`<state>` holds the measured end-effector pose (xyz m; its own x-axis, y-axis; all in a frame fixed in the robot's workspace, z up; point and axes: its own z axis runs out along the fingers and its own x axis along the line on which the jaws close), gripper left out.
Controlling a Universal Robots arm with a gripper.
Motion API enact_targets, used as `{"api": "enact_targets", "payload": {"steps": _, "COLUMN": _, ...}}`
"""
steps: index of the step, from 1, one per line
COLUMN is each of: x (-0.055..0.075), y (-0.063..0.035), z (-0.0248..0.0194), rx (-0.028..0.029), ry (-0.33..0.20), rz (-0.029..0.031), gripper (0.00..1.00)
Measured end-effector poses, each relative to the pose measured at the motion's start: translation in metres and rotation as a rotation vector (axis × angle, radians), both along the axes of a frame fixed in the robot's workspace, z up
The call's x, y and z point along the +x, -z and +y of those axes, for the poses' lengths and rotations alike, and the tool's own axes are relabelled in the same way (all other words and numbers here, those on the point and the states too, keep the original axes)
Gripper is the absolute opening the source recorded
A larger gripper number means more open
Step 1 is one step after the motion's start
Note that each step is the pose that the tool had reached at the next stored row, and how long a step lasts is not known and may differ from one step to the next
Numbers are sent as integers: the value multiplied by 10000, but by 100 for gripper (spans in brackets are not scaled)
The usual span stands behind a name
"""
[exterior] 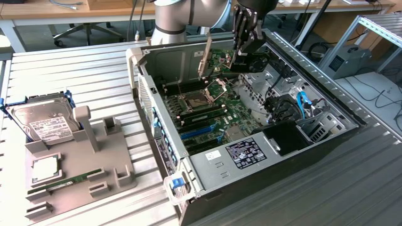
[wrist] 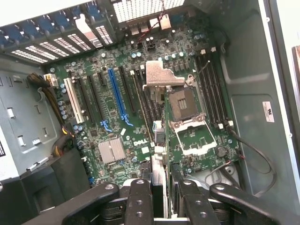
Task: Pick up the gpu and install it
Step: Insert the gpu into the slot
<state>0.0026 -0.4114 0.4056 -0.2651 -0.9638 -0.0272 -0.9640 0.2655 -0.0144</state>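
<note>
I hold the gpu [exterior: 220, 59] in the air above the open computer case [exterior: 182, 61], its long silver bracket [exterior: 205, 54] pointing down toward the motherboard [exterior: 210, 115]. My gripper [exterior: 245, 47] is shut on the card's black end. In the wrist view the gripper [wrist: 161, 199] clamps the gpu [wrist: 158, 159] edge-on, and its fingers [wrist: 139, 201] press on both sides. The bracket [wrist: 163, 75] hangs over the board between the CPU socket [wrist: 185, 103] and the expansion slots. The blue slot [wrist: 119, 98] lies apart from the card, to one side.
On the exterior view's left, a grey fixture [exterior: 75, 179] carries a silver hard drive [exterior: 44, 122], a slim green RAM stick [exterior: 66, 181] and a small square chip [exterior: 45, 168]. Inside the case are blue cables [exterior: 301, 106] and a black drive bay [exterior: 285, 136].
</note>
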Motion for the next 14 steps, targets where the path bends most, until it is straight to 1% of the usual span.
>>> {"api": "enact_targets", "payload": {"steps": 14, "x": 0, "y": 0, "z": 0, "rx": 0, "ry": -363, "rz": 0, "gripper": 27}}
